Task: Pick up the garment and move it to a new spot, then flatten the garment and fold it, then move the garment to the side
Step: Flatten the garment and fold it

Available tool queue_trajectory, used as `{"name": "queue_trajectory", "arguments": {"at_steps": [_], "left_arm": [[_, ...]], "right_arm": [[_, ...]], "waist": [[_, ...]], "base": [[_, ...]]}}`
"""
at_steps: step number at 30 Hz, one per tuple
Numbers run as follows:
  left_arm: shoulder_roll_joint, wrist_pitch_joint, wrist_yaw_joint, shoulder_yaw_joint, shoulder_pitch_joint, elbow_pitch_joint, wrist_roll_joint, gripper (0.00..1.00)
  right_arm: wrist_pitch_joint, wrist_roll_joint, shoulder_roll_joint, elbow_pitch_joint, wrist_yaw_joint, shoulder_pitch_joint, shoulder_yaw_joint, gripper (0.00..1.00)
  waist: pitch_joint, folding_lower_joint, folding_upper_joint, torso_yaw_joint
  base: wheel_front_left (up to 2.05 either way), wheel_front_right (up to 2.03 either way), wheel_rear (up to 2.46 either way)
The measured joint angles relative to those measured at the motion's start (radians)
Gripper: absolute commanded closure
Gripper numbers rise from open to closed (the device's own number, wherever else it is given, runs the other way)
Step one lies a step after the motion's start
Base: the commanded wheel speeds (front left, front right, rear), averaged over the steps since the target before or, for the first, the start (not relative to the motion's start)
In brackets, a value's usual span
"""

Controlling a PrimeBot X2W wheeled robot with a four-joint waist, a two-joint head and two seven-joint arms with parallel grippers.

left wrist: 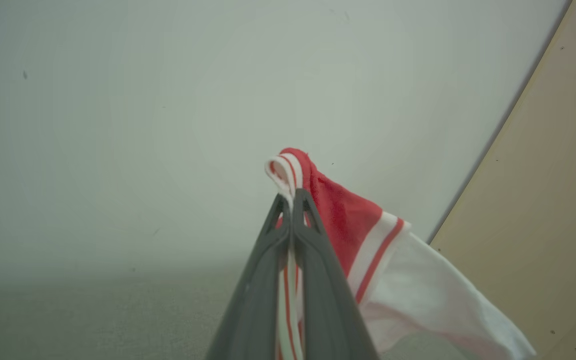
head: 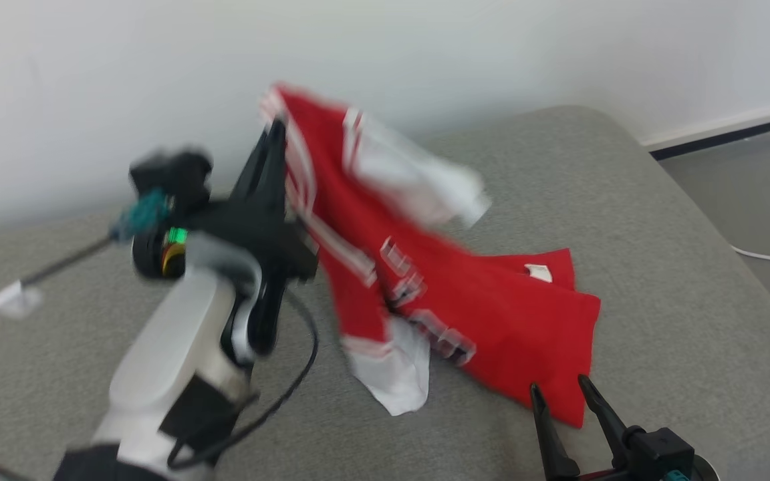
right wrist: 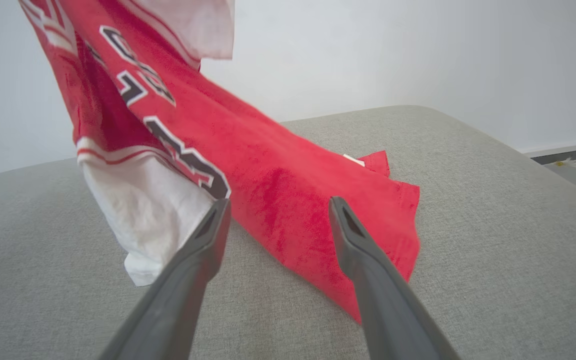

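- The right gripper (head: 557,384) is held empty with its fingers apart, just short of the lower hem of the garment (head: 492,300).
- The left gripper (head: 277,127) is clamped on a striped edge, so that end is raised while the other end lies on the grey cushion (head: 679,280).
- The fabric is judged light, soft and limp. Sagging and swinging are to be expected, and a second hold at the free hem corner is advised.
- Bare cushion is seen on both sides of the cloth. The rounded right edge, with floor (head: 759,194) beyond, and the wall (head: 425,47) behind are to be minded.
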Motion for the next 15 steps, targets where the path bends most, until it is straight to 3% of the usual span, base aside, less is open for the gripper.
{"name": "queue_trajectory", "arguments": {"at_steps": [9,15], "left_arm": [[0.092,-0.013,0.082,0.089,0.381,-0.105,-0.102,1.00],[0.102,-0.029,0.119,0.145,0.568,-0.178,-0.167,1.00]], "right_arm": [[0.010,-0.004,0.000,-0.016,0.000,0.005,-0.003,0.00],[0.013,-0.002,0.000,-0.018,0.000,0.006,0.004,0.00]], "waist": [[0.001,0.0000,0.0000,0.088],[0.010,0.0000,0.0000,0.121]], "base": [[0.00,0.00,0.00],[0.00,0.00,0.00]]}}
